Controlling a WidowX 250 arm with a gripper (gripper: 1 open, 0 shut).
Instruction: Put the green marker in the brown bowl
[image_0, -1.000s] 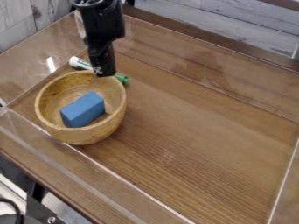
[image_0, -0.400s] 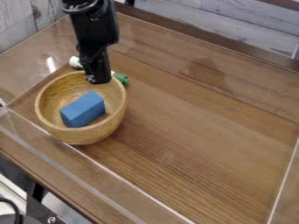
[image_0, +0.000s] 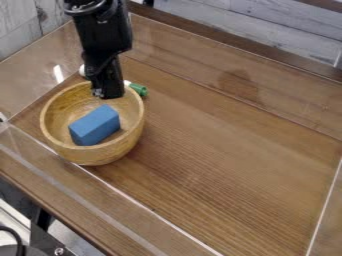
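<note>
The brown bowl (image_0: 56, 138) sits at the left of the table, with a blue rectangular block (image_0: 94, 125) lying inside it. The green marker (image_0: 138, 91) lies on the table just behind the bowl's far rim. Its green cap shows to the right of my arm and its pale end to the left, while the middle is hidden. My black gripper (image_0: 107, 93) points straight down over the far rim, in front of the marker. Its fingers are shut, and I see nothing held between them.
Clear acrylic walls (image_0: 201, 205) ring the wooden table on the near and left sides. A grey plank wall stands behind. Bare wood stretches to the right of the bowl.
My gripper has shifted a little left and toward the bowl, staying shut. The marker's visible ends and the block have not moved.
</note>
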